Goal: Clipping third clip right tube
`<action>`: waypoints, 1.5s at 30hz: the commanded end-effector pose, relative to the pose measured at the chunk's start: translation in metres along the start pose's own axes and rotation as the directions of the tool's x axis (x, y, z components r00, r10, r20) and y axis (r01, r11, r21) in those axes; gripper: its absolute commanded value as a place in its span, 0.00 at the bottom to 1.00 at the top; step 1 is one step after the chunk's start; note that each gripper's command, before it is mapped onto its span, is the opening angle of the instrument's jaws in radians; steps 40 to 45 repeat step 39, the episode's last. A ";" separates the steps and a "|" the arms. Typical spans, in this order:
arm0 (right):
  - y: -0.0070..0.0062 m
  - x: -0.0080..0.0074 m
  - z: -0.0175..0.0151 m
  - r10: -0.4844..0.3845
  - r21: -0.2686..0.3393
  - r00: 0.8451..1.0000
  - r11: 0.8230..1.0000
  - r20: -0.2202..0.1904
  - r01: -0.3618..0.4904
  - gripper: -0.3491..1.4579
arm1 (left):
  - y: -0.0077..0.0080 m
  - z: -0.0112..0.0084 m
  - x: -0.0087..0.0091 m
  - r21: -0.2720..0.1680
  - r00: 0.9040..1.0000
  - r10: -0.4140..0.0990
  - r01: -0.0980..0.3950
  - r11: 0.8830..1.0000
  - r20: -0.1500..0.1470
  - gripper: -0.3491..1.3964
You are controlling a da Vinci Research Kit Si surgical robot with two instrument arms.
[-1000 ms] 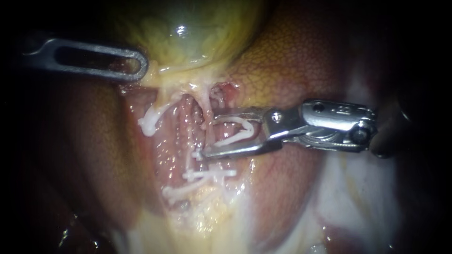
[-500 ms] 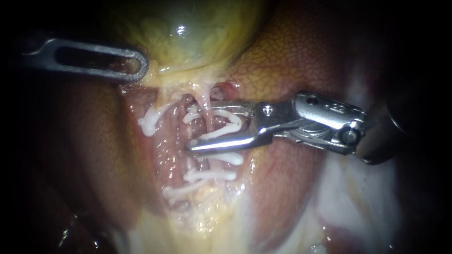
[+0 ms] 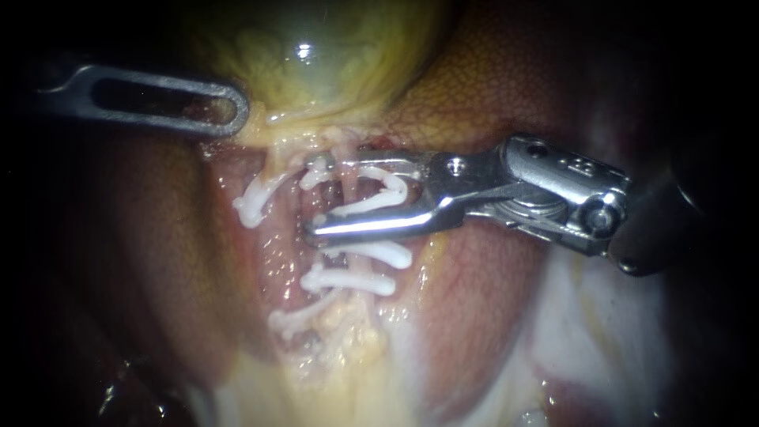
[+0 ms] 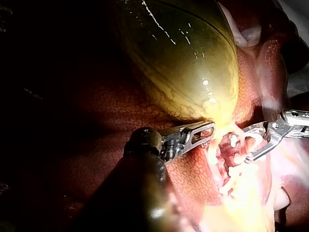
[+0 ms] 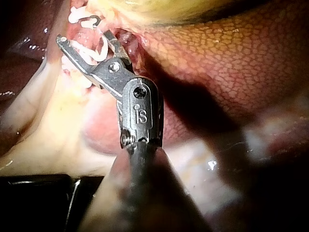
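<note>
The right instrument (image 3: 328,198) enters from the right, its jaws standing well apart. A loaded clip (image 3: 387,194), white and still spread in a V, sits between them and touches both jaws. The right tube (image 3: 345,186) runs down from the gallbladder (image 3: 316,55) and passes between the jaws, inside the spread of the clip. Two closed clips (image 3: 371,253) lie across the same tube just below the lower jaw. A further clip (image 3: 253,202) sits on tissue to the left. The left instrument (image 3: 237,111) holds the lower edge of the gallbladder, jaws closed on it. The liver (image 3: 490,103) lies behind
</note>
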 end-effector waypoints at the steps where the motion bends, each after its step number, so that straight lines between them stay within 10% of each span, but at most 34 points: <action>1: 0.0001 0.0001 -0.0001 0.000 -0.003 1.000 1.000 0.000 0.000 0.36 | 0.0000 0.0000 0.0000 0.000 1.000 0.000 0.000 1.000 0.000 0.00; 20: 0.0004 0.0000 -0.0001 0.100 -0.033 0.995 0.994 -0.010 -0.100 0.00 | 0.0000 0.0001 0.0000 0.000 1.000 0.000 0.000 1.000 0.000 0.00; 45: 0.0007 -0.0005 -0.0004 0.138 -0.033 0.990 0.990 -0.011 -0.138 0.00 | 0.0000 0.0000 0.0000 0.000 1.000 0.000 0.000 1.000 0.000 0.00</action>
